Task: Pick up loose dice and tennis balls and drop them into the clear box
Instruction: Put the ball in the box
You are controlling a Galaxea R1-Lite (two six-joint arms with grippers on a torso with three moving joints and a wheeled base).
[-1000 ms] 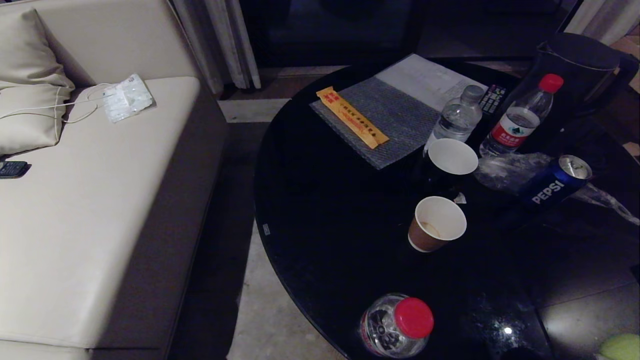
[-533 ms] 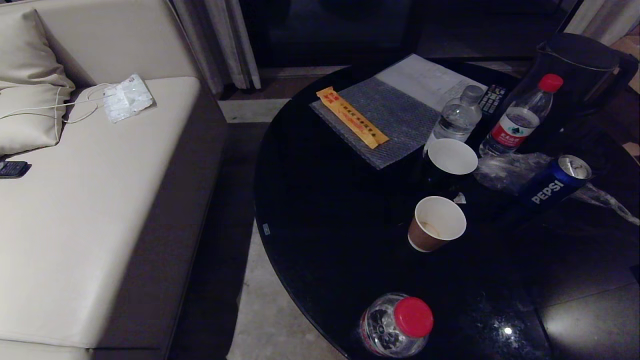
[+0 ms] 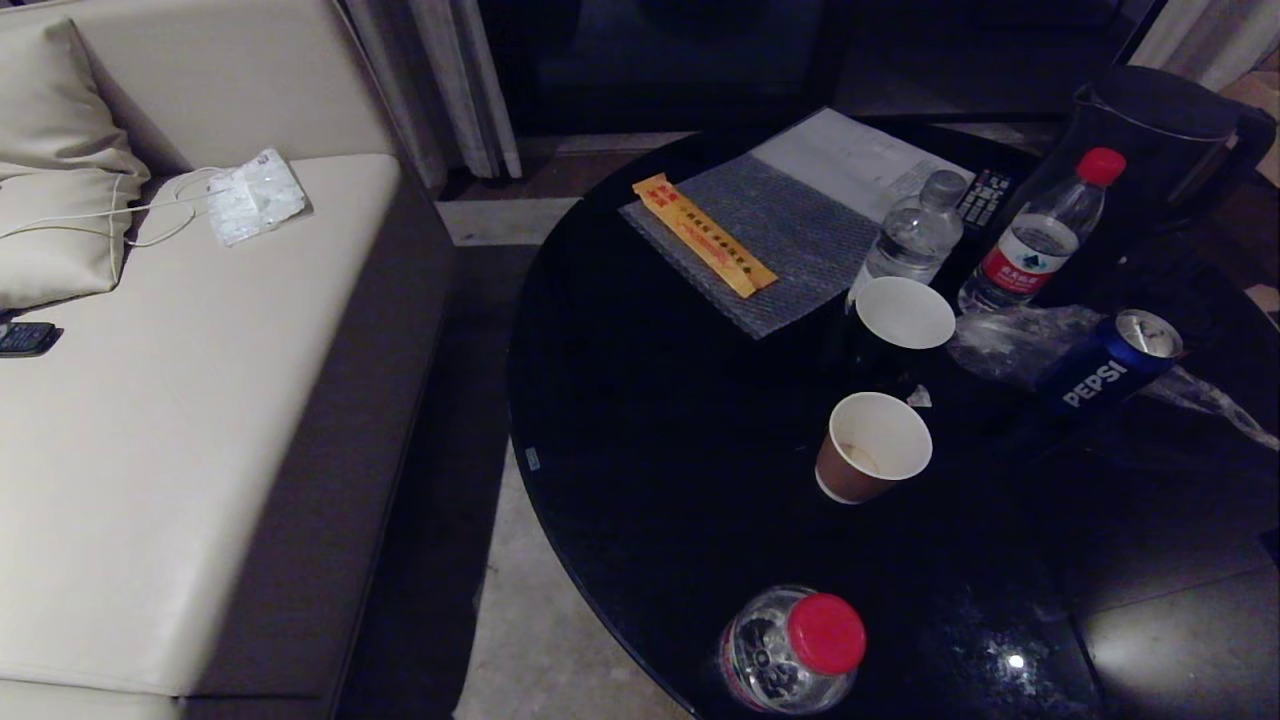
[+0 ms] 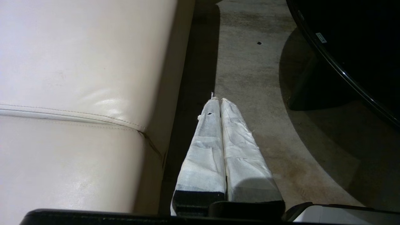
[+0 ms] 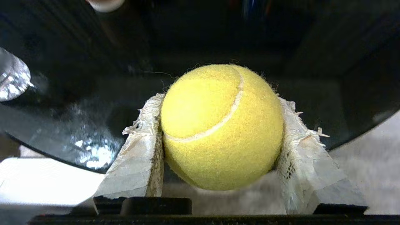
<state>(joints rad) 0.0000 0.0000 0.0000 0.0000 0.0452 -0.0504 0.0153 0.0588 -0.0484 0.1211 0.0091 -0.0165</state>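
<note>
The right end effector (image 5: pixel 218 134) pinches a tennis ball (image 5: pixel 221 126) between its taped fingers (image 5: pixel 140 147), carried just off the near edge of the black round tabletop (image 5: pixel 93 103). The clear box shows in no view, so the carry should probably stay slow, grip unchanged, until the box is found, then release from directly above it so the ball drops inside rather than bouncing off.

The left end effector (image 4: pixel 220 100) hangs parked, fingers pressed together, over the floor between sofa (image 4: pixel 78 78) and tabletop. In the head view neither arm appears; a red-capped bottle (image 3: pixel 795 650) stands at 6 o'clock on the tabletop.
</note>
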